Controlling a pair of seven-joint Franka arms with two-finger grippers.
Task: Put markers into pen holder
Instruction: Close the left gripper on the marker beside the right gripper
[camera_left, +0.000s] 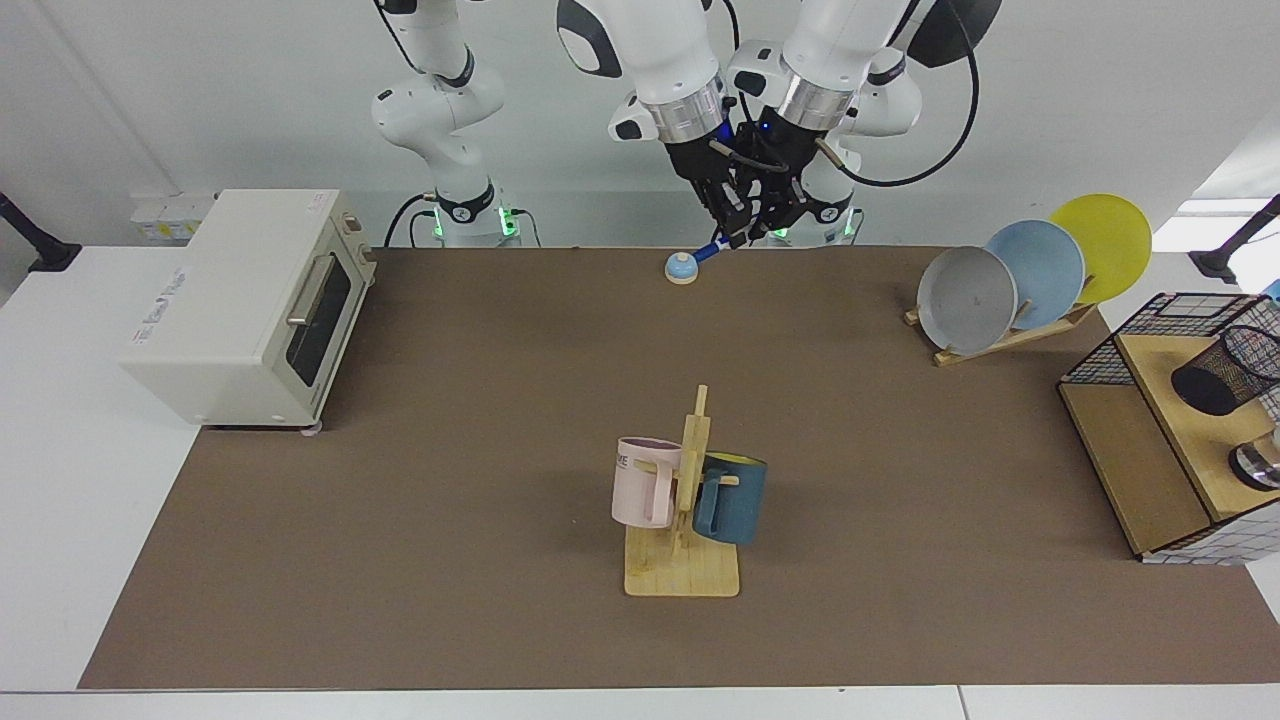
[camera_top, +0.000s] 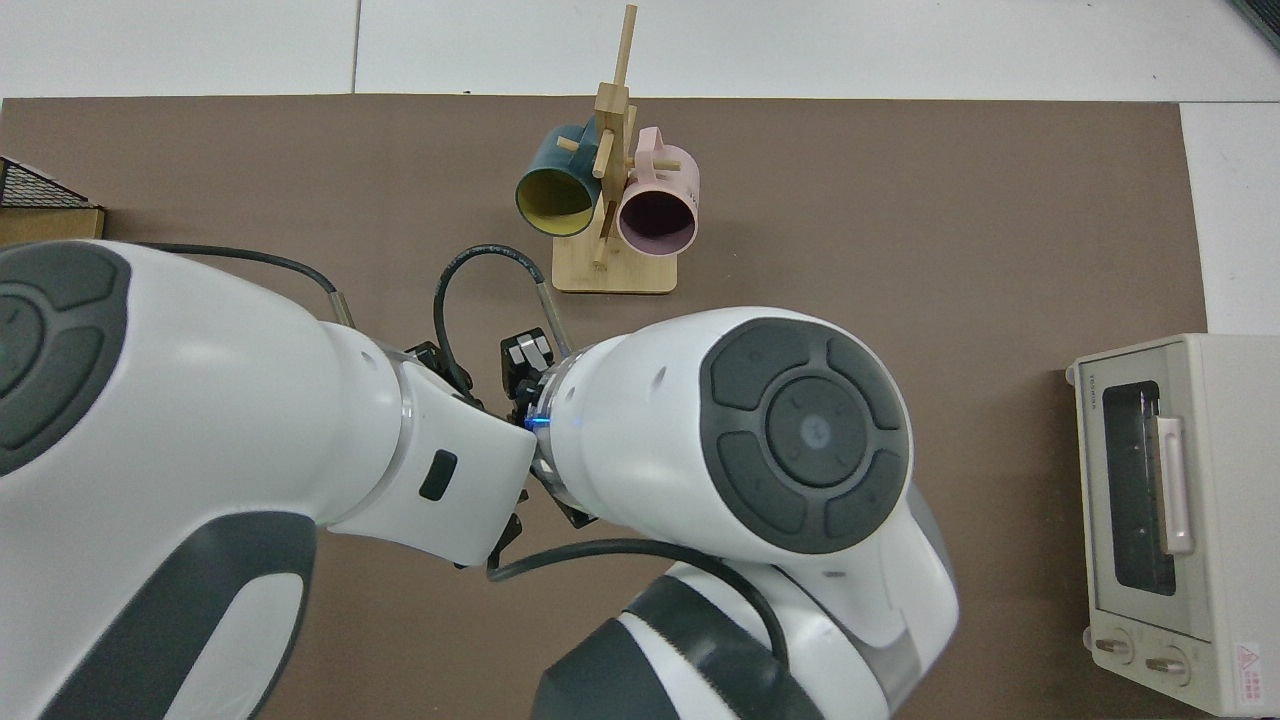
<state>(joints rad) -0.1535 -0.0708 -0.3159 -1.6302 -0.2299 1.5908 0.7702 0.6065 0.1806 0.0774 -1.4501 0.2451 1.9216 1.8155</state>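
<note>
The marker hangs above the table's far edge in the facing view, only its blue end (camera_left: 708, 250) showing, slanting down to the view's left. My right gripper (camera_left: 732, 230) is shut on the marker. My left gripper (camera_left: 772, 214) is pressed close beside it on the view's right; the dark hands overlap. The pen holder (camera_left: 1222, 372), a black mesh cup, lies tilted on a wooden shelf at the far right, well away from both grippers. In the top view the two white arms cover the grippers and the marker.
A small blue bell (camera_left: 681, 267) sits just below the marker. A mug rack (camera_left: 683, 570) holds a pink and a blue mug mid-table. A toaster oven (camera_left: 250, 300) stands at the left, a plate rack (camera_left: 1010, 335) and a wire basket (camera_left: 1150, 330) at the right.
</note>
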